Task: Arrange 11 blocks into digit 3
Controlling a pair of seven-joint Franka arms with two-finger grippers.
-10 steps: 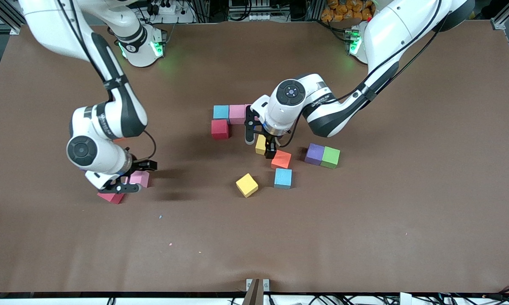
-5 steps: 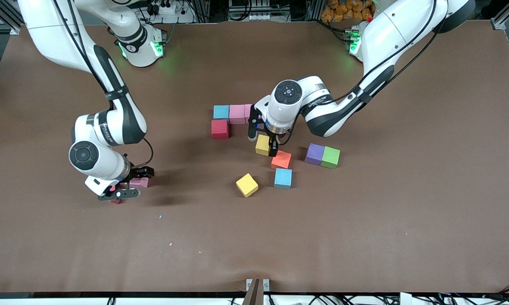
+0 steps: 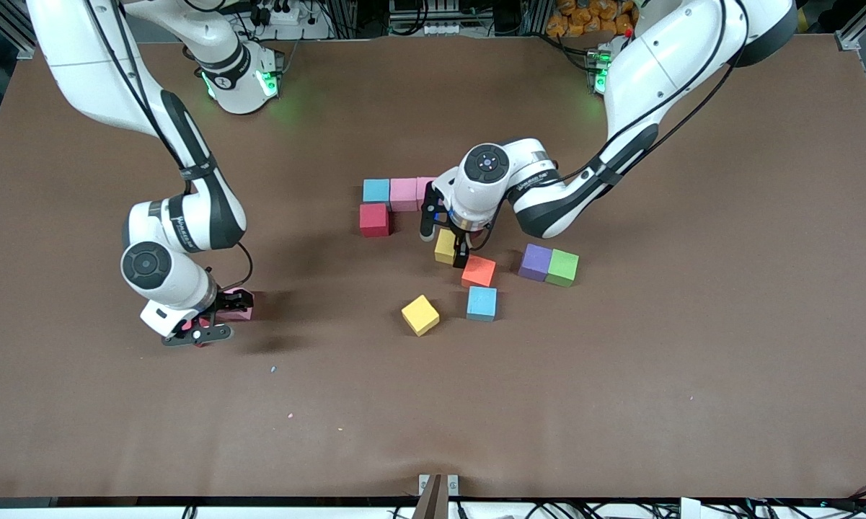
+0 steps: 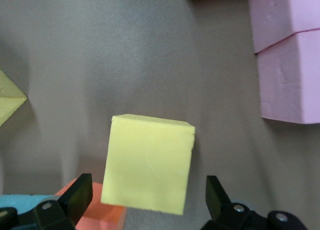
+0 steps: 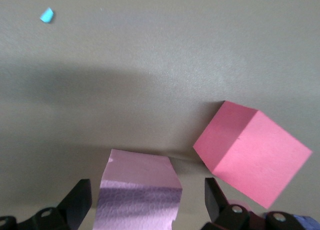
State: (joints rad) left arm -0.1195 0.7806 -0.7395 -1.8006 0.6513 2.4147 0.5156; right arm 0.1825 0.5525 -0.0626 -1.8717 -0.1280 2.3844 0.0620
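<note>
Both grippers have dropped lower since a second ago; your right gripper [image 3: 208, 321] now hides most of the red block it sat above. Landmark: the orange block [image 3: 479, 271]. Nearer the camera than it sit a tilted yellow block [image 3: 420, 315] and a light blue block [image 3: 481, 303]. Far toward the right arm's end, the right gripper's fingers stand wide, straddling a pink block [image 5: 141, 190] without squeezing; a red block [image 5: 252, 152] lies just beside. Level with orange, purple block [image 3: 534, 261] touches green cube [image 3: 562, 267]. Just farther, your left gripper [image 3: 443, 240] is spread open around a yellow block [image 4: 148, 162], not clamped. Farthest: red block [image 3: 373, 220], then light blue [image 3: 376, 190] and pink blocks [image 3: 404, 193] in a row.
</note>
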